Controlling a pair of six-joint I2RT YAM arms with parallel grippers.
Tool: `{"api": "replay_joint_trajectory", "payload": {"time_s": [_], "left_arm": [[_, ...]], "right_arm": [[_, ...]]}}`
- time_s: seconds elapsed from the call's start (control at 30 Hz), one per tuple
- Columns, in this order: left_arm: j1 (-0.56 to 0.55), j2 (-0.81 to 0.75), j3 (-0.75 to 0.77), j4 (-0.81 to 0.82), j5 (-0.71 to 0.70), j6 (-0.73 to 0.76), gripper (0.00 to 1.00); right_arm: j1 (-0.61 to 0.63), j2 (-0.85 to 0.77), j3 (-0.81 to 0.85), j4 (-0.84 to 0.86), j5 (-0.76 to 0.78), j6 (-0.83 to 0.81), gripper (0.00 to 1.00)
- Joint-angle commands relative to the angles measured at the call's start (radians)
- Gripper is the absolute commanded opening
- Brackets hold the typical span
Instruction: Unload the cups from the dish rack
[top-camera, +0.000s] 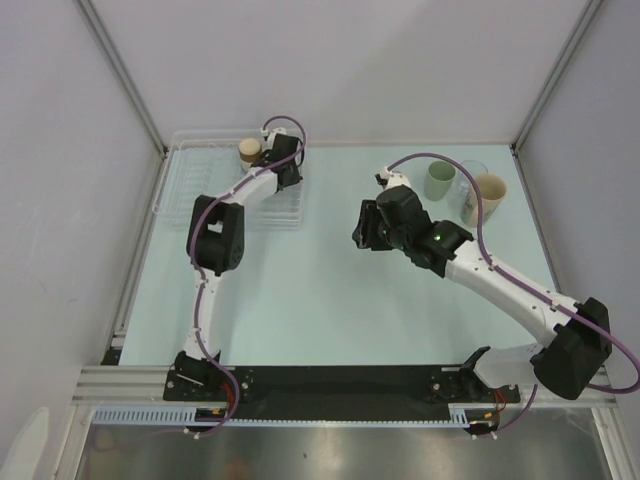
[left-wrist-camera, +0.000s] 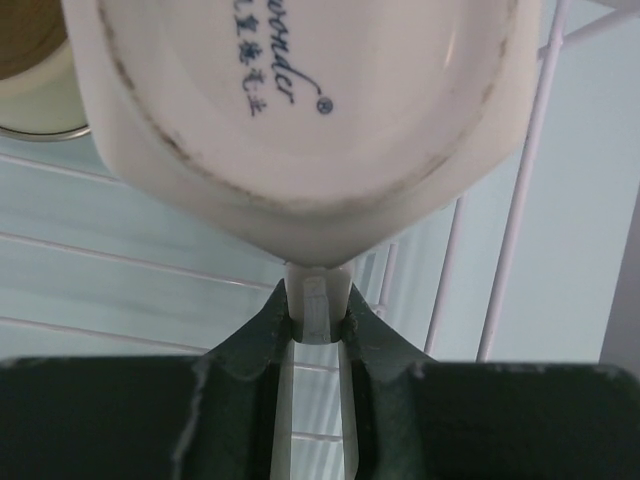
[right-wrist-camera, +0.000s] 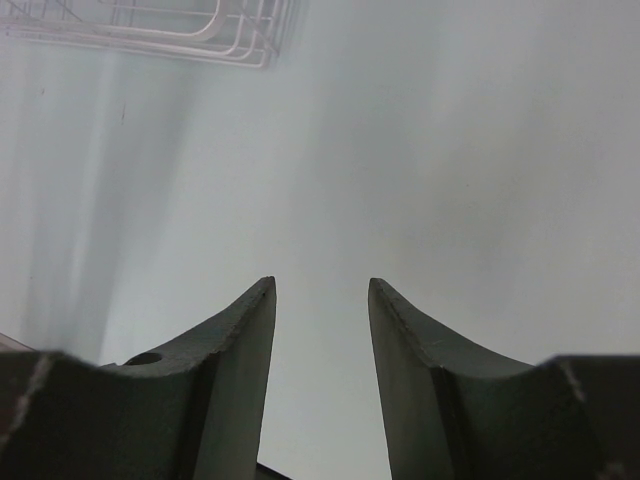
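Found the left gripper (left-wrist-camera: 318, 310) reaching into the dish rack (top-camera: 180, 185), jaws drawn in to a narrow slot and pinching the handle of the white cup (left-wrist-camera: 300, 110). Saw the cup's stamped base turned toward the wrist camera, so judged the cup tipped over in the grip. Cannot tell from so close a view whether it hangs free of the rack bars. Noted the brown cup (top-camera: 248, 152) just beside it, at the rack's far end.

To do this step well:
- Lift straight up until the cup clears the raised rim.
- Keep the pinch firm, given that only the handle is held.
- Steer away from the brown cup.
- Carry toward the right and set down upright.

Found the right gripper (right-wrist-camera: 320, 300) over bare table (top-camera: 300, 300), jaws well apart, holding nothing.

Counted three cups outside the rack, upright and close together near the table's far right corner: pale green cup (top-camera: 438, 181), clear glass (top-camera: 470, 178), beige cup (top-camera: 489, 198). Saw nothing inside them. Judged two cups left to unload.
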Motion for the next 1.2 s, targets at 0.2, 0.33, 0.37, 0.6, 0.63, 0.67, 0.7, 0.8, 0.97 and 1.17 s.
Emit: {"api": "replay_joint_trajectory", "payload": {"time_s": [0.2, 0.33, 0.37, 0.6, 0.63, 0.67, 0.7, 0.8, 0.97, 1.17], "left_arm": [[-0.015, -0.221, -0.07, -0.01, -0.08, 0.046, 0.0], [-0.015, -0.257, -0.066, -0.025, -0.089, 0.057, 0.0], [-0.015, -0.266, -0.064, -0.028, -0.091, 0.057, 0.01], [-0.018, -0.313, -0.032, -0.054, -0.097, 0.086, 0.01], [-0.02, -0.321, -0.034, -0.056, -0.097, 0.089, 0.0], [-0.021, -0.335, -0.034, -0.056, -0.097, 0.094, 0.0], [-0.022, -0.343, -0.035, -0.057, -0.086, 0.095, 0.0], [-0.022, -0.382, -0.043, -0.062, -0.059, 0.088, 0.01], [-0.02, -0.453, -0.053, -0.063, 0.032, 0.057, 0.0], [0.007, -0.543, -0.135, -0.053, 0.166, -0.03, 0.0]], "right_arm": [[0.001, -0.056, -0.04, 0.059, -0.008, 0.026, 0.47], [0.001, -0.066, -0.047, 0.062, -0.006, 0.028, 0.46], [0.002, -0.069, -0.049, 0.064, -0.005, 0.028, 0.47], [0.001, -0.083, -0.063, 0.075, -0.005, 0.031, 0.46], [0.001, -0.083, -0.064, 0.075, -0.008, 0.031, 0.46], [0.001, -0.083, -0.064, 0.076, -0.005, 0.029, 0.46], [0.001, -0.083, -0.066, 0.079, -0.005, 0.031, 0.46], [-0.001, -0.083, -0.067, 0.088, 0.001, 0.026, 0.46], [-0.004, -0.071, -0.066, 0.119, -0.008, 0.025, 0.46], [-0.015, -0.06, -0.063, 0.151, -0.025, 0.023, 0.46]]}}
